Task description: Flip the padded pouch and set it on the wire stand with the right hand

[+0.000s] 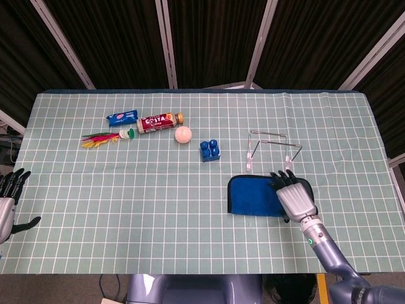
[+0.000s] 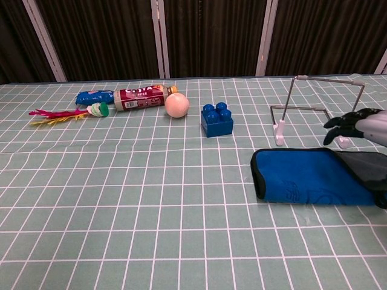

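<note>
The blue padded pouch (image 1: 254, 196) (image 2: 308, 176) with black edging lies flat on the checked cloth at the right. Just behind it stands the wire stand (image 1: 273, 147) (image 2: 314, 103) on white feet. My right hand (image 1: 294, 196) (image 2: 357, 124) hovers above the pouch's right end, fingers spread and holding nothing; in the chest view it is clear of the fabric. My left hand (image 1: 7, 197) rests open off the table's left edge, far from the pouch.
A blue toy brick (image 1: 210, 149) sits left of the stand. Further back left lie a cream ball (image 1: 183, 134), a red bottle (image 1: 158, 121), a blue snack packet (image 1: 121, 118) and a feathered shuttlecock (image 1: 104, 137).
</note>
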Available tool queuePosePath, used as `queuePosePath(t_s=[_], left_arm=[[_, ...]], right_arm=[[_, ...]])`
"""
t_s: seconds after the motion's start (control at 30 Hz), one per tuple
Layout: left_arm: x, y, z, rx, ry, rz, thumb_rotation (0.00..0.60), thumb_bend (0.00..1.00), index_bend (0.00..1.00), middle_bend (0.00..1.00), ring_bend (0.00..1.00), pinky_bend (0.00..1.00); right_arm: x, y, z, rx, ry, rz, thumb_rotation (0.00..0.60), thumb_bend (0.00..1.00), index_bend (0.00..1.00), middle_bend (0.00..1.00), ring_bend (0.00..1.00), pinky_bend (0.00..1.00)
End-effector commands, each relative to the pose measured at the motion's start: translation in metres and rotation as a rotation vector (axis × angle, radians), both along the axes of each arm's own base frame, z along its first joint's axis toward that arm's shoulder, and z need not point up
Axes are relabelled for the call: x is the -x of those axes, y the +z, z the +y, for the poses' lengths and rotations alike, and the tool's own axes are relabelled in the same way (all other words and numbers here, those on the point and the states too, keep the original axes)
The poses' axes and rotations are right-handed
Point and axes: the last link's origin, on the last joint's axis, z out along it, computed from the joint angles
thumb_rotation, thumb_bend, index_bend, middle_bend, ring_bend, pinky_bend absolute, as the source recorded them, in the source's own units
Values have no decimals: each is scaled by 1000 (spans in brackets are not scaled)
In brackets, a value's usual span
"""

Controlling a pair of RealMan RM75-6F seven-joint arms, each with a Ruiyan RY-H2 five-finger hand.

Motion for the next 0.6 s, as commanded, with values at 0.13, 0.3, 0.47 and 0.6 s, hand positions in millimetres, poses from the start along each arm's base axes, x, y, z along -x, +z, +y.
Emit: queuePosePath(t_s=[0.13,0.3,0.47,0.6], left_arm=[[-3,0,-1,0,-9,-1,600,0,0,0,0,0],[-3,-1,-1,2,-8,1,600,0,0,0,0,0],[-2,-1,-1,1,-6,4,600,0,0,0,0,0],[-1,-1,0,1,-1,5,600,0,0,0,0,0]], right_arm=[[25,13,27,8,77,61,600,164,203,27,0,0],[34,8,27,21,131,104,600,194,254,27,0,0],[41,2,24,31,184,163,600,203,284,27,0,0],[46,-2,24,26,208,194,600,203,288,27,0,0]])
